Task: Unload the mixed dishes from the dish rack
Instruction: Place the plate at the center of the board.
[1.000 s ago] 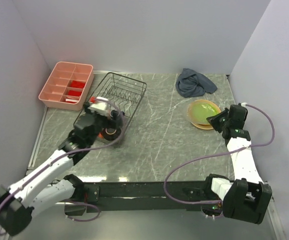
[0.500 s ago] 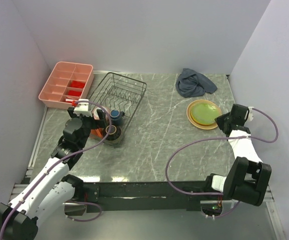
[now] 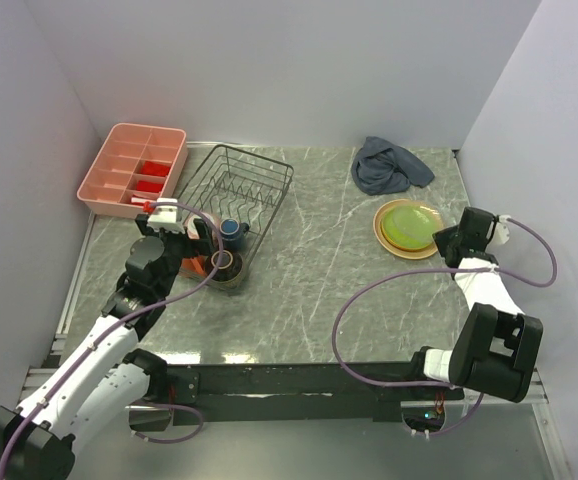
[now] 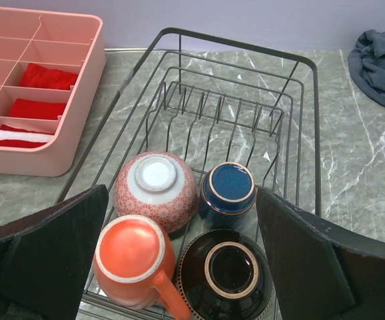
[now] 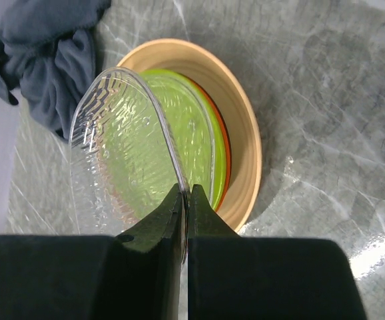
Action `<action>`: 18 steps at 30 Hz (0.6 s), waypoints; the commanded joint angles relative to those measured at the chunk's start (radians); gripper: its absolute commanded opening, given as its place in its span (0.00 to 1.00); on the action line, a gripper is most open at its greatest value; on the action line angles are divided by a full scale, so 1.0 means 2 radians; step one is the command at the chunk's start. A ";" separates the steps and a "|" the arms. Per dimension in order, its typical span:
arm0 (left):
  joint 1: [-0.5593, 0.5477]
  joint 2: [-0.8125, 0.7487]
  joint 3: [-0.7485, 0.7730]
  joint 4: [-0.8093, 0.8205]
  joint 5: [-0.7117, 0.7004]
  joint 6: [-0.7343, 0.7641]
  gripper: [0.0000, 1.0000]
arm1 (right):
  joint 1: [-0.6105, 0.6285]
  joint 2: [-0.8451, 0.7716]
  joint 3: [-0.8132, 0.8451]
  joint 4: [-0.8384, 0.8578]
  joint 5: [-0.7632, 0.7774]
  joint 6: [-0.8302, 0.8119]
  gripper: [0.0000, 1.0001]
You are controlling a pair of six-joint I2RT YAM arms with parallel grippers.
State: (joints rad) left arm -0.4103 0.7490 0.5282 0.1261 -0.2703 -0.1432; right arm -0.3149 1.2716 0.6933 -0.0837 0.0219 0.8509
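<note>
Nearest in the black wire dish rack (image 4: pixel 246 47), bottoms up: orange mug (image 4: pixel 131 257) beside dark brown bowl (image 4: pixel 227 273). Just behind, likewise overturned, speckled pinkish bowl (image 4: pixel 156 190) touching small dark blue cup (image 4: pixel 227 193). Above them the left gripper (image 4: pixel 180 200), released, fingers spread wide. Across the table the right gripper (image 5: pixel 184 200), clenched on a clear ribbed plate (image 5: pixel 106 120) tilted over lime green plate (image 5: pixel 196 143) on tan plate (image 5: pixel 242 133).

near end of dish rack (image 4: pixel 314 133) packed with dishes (image 4: pixel 156 190); prongs (image 4: pixel 226 110) seemingly free
</note>
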 commanded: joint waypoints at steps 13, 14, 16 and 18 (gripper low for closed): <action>-0.010 -0.011 0.000 0.028 -0.011 0.005 0.99 | 0.060 0.013 0.016 0.014 0.126 0.119 0.07; -0.010 -0.012 0.000 0.029 -0.011 0.005 0.99 | 0.065 0.019 0.020 0.003 0.144 0.124 0.08; -0.011 -0.014 0.000 0.029 -0.011 0.005 0.99 | 0.078 0.025 0.027 0.000 0.155 0.134 0.08; -0.010 -0.013 -0.001 0.028 -0.011 0.006 0.99 | 0.085 0.035 0.031 -0.003 0.165 0.147 0.09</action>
State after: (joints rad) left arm -0.4271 0.7406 0.5278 0.1322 -0.2855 -0.1406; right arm -0.1753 1.3205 0.6991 -0.0879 0.2466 1.0748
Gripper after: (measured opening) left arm 0.995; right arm 0.092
